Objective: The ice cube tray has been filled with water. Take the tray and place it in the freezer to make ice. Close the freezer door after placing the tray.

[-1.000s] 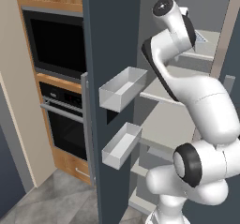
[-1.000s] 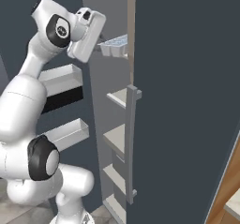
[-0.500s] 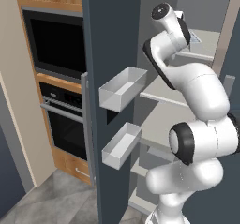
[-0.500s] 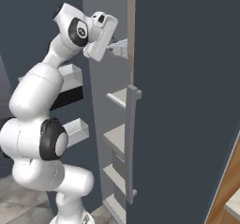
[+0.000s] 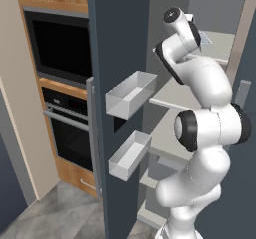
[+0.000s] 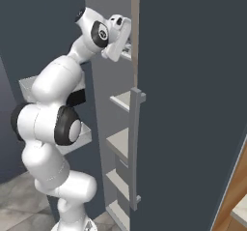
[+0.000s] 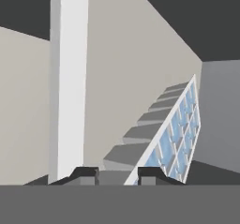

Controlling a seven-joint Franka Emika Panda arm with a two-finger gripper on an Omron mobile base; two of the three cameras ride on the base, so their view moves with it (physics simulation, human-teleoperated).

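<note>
Freezer: tool w/ tray deeper.

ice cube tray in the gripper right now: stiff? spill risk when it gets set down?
The ice cube tray looks stiff: held by one end, its rim runs straight. Its open cells show blue water, so tilting probably spills. Gripped by the gripper at the end, it may sag or twist on the shelf.

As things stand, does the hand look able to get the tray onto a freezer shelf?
Probably yes: the hand, shut on the ice cube tray, already reaches through the open freezer door at a pale upper shelf; nothing visibly blocks it.
</note>
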